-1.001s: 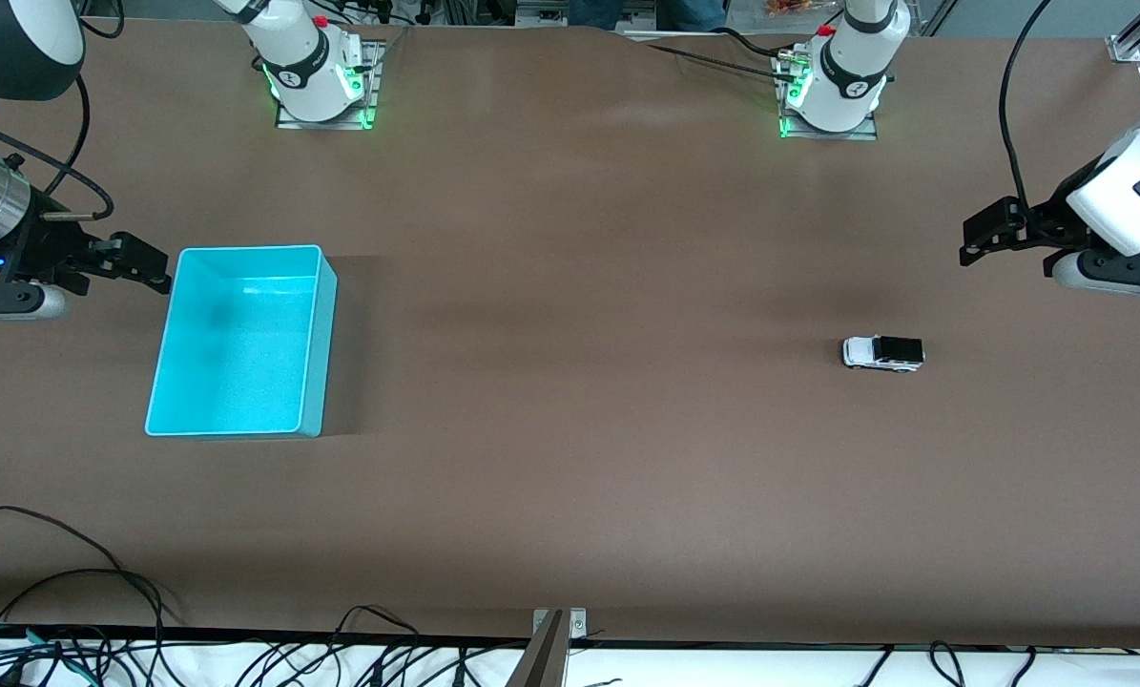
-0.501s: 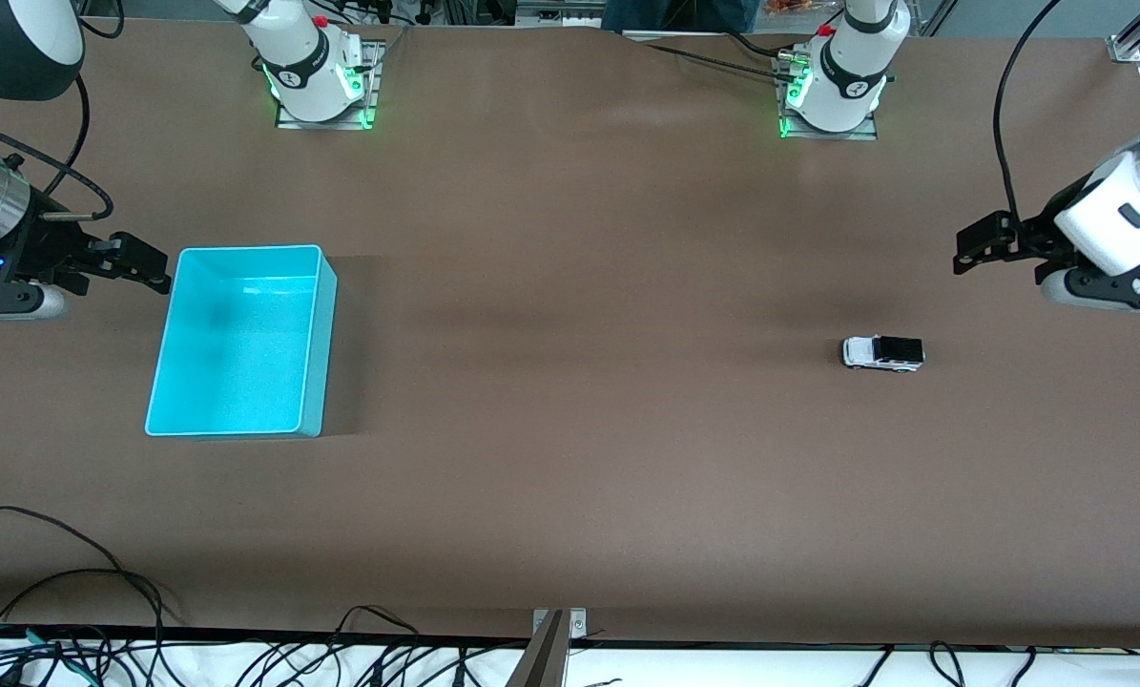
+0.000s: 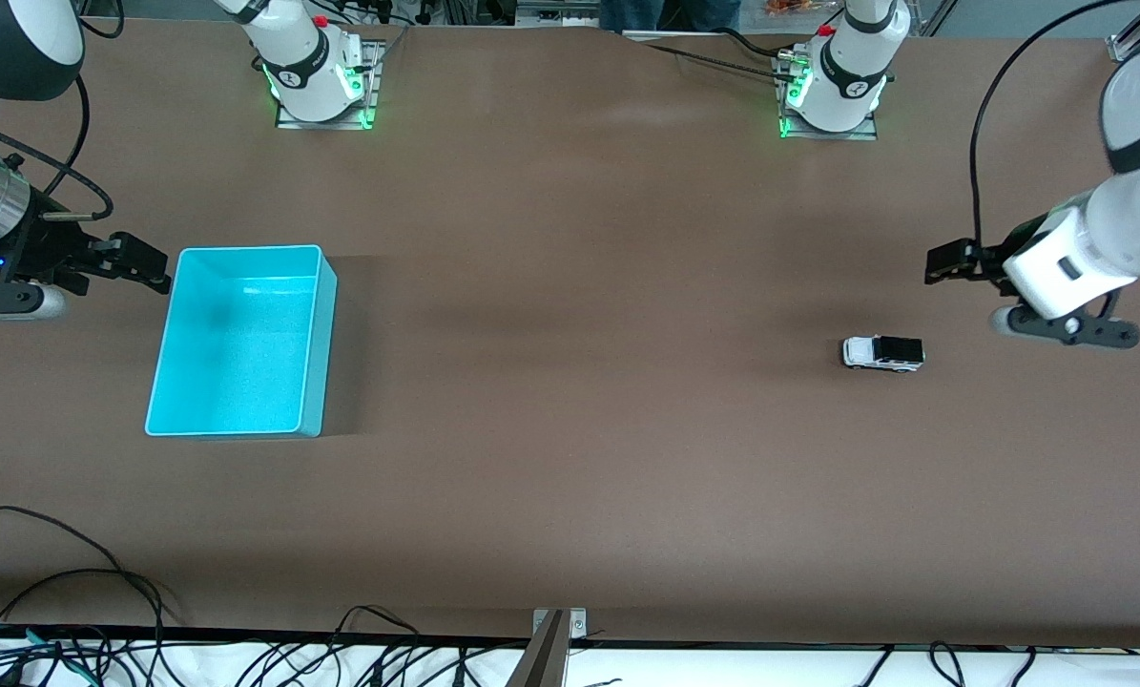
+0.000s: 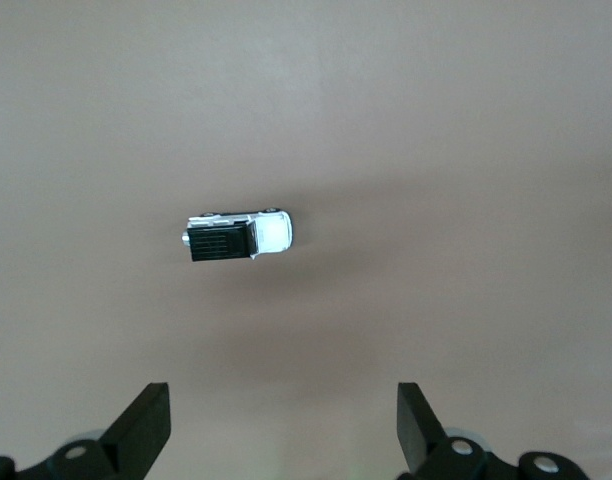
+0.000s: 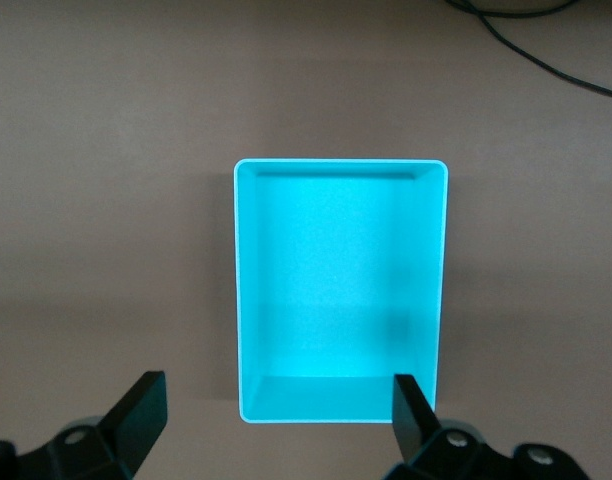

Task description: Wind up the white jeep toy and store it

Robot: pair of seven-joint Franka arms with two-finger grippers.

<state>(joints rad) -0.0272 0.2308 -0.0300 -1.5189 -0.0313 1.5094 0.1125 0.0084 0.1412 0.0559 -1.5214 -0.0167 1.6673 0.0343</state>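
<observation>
The white jeep toy (image 3: 882, 352), tiny with a black rear section, stands on the brown table toward the left arm's end. It also shows in the left wrist view (image 4: 238, 234), ahead of the fingers. My left gripper (image 3: 946, 260) is open and empty, up over bare table beside the jeep; its fingers stand wide apart in its wrist view (image 4: 283, 430). The cyan bin (image 3: 236, 353) is empty, toward the right arm's end. My right gripper (image 3: 140, 262) is open and empty, waiting at the bin's edge, with the bin's rim (image 5: 341, 165) in its wrist view (image 5: 276, 415).
Black cables (image 3: 73, 582) lie along the table edge nearest the front camera. A metal bracket (image 3: 550, 649) sticks up at the middle of that edge. The two arm bases (image 3: 317, 76) stand at the table's back edge.
My left arm has swung in from the table's end toward the jeep, staying open. The jeep, the bin and the right arm have not moved.
</observation>
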